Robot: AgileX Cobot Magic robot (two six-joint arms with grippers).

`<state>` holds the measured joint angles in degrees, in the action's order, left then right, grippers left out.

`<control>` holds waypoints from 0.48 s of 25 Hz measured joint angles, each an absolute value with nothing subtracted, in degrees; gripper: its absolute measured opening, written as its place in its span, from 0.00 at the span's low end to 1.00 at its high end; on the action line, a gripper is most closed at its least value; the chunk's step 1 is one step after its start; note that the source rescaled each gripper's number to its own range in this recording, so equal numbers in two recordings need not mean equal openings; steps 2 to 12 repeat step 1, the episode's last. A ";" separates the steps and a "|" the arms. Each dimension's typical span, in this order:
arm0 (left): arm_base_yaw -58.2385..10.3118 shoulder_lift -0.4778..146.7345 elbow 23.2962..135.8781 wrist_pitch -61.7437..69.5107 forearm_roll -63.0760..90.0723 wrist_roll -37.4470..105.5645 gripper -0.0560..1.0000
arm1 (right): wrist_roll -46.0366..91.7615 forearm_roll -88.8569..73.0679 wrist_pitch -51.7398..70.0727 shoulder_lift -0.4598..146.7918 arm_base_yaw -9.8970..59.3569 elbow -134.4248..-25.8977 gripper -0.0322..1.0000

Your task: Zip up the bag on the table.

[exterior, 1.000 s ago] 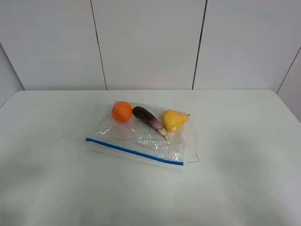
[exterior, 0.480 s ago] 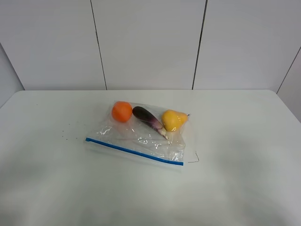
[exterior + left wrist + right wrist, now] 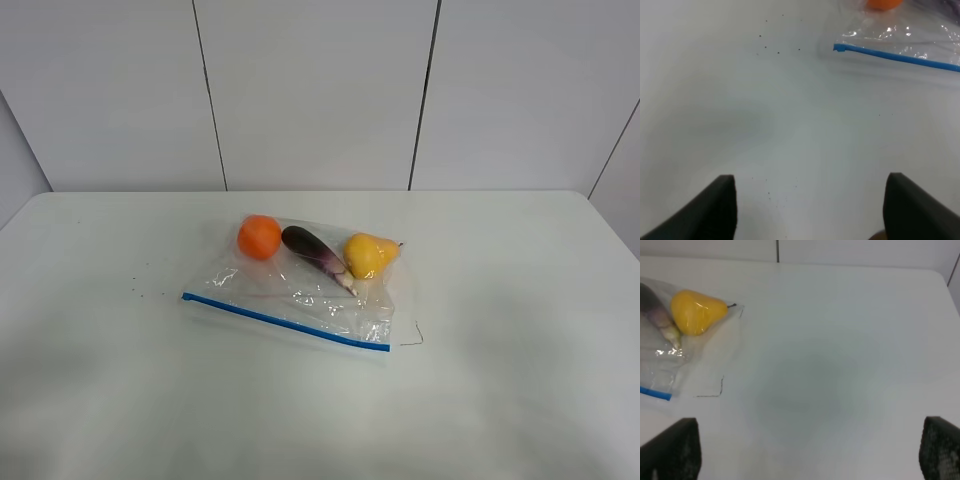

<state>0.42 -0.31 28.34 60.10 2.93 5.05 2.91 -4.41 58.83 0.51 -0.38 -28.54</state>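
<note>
The clear plastic bag (image 3: 300, 292) lies flat on the middle of the white table (image 3: 520, 330). Through it show an orange (image 3: 260, 237), a purple eggplant (image 3: 318, 255) and a yellow fruit (image 3: 370, 254). Its blue zipper strip (image 3: 285, 321) runs along the near edge. Neither gripper shows in the high view. My left gripper (image 3: 810, 210) is open and empty over bare table, short of the strip's left end (image 3: 840, 47). My right gripper (image 3: 805, 450) is open and empty, to the right of the bag's corner with the yellow fruit (image 3: 695, 312).
A few tiny dark specks (image 3: 140, 285) lie on the table left of the bag. A white panelled wall (image 3: 320, 90) stands behind the table's far edge. The table's rounded right corner (image 3: 590, 205) is near the wall.
</note>
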 joint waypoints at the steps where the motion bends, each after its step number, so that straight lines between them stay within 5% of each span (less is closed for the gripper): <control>1: 0.42 -0.31 28.34 60.10 2.93 5.05 0.96 | 2.91 -4.41 58.83 0.51 -0.38 -28.54 0.97; 12: 0.42 -0.31 28.34 60.10 2.93 5.05 0.96 | 2.91 -4.41 58.83 0.51 -0.38 -28.54 0.97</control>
